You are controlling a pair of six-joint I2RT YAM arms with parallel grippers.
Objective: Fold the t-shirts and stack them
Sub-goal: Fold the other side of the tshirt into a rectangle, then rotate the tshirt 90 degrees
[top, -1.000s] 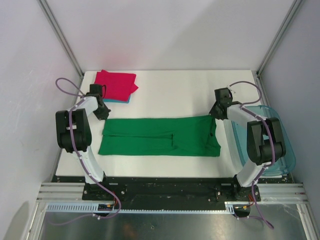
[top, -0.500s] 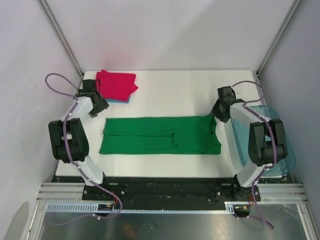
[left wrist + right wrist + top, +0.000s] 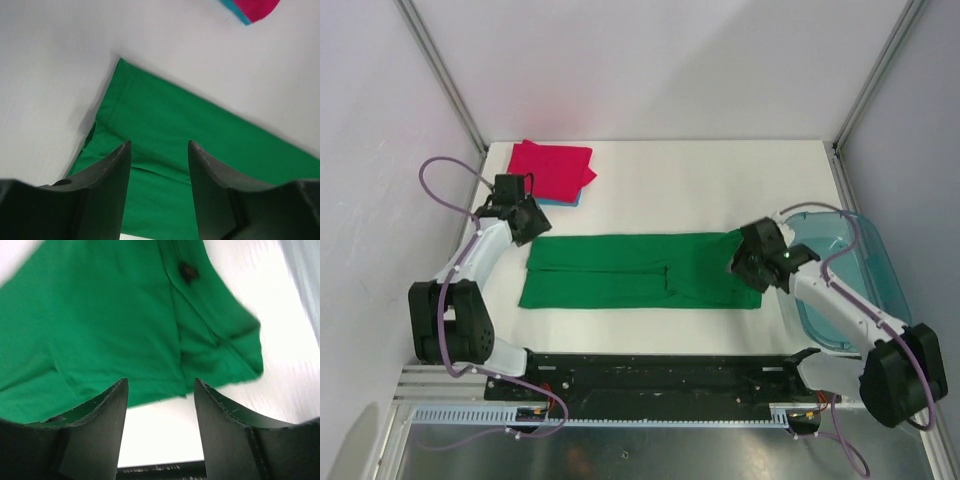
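I have two tools, and both stand part open with nothing between their fingers. My left tool (image 3: 159,147) hangs over the left end of the green t-shirt (image 3: 640,270), near its far corner. My right tool (image 3: 160,385) hangs over that shirt's right end, at the near edge where the cloth bunches a little. The green t-shirt lies flat on the tabletop (image 3: 700,180) as a long band running left to right across the middle, its sides laid in toward the centre. In the far left corner the magenta-red t-shirt (image 3: 552,168) sits folded small on top of the light blue t-shirt (image 3: 560,201), of which only a thin edge shows. So I judge the job to be well past halfway: two shirts are folded and stacked, and the third has its lengthwise folds done. What is left, as I read it, is to fold the green band across its length into a compact square and carry it to the far left pile.
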